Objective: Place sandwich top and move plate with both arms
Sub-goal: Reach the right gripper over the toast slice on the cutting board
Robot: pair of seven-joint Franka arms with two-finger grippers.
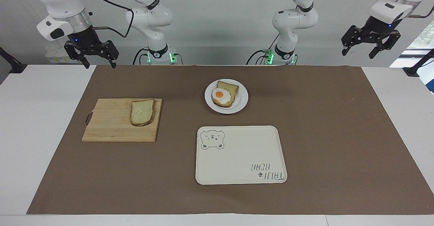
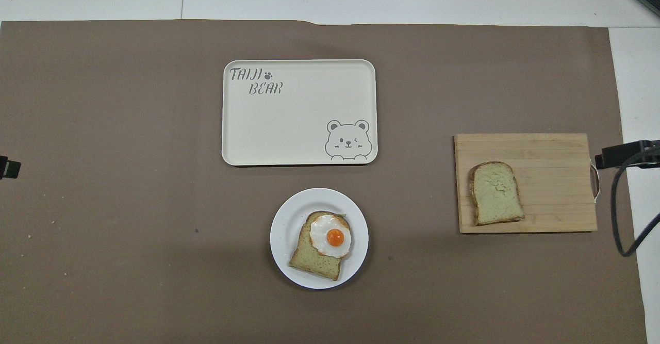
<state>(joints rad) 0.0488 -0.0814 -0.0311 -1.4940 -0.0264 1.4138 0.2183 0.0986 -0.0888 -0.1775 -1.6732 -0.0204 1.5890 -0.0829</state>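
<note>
Sandwich top (image 1: pixel 142 112) lay flat on wood board (image 1: pixel 112 127) twd right arm's end, plate (image 1: pixel 241 101) w/ egg toast (image 1: pixel 224 94) mid-table nearer robots than bear tray (image 1: pixel 244 158), right gripper (image 1: pixel 98 63) & left gripper (image 1: pixel 360 51) both raised at table's edges, fingers spread, holding nothing.
</note>
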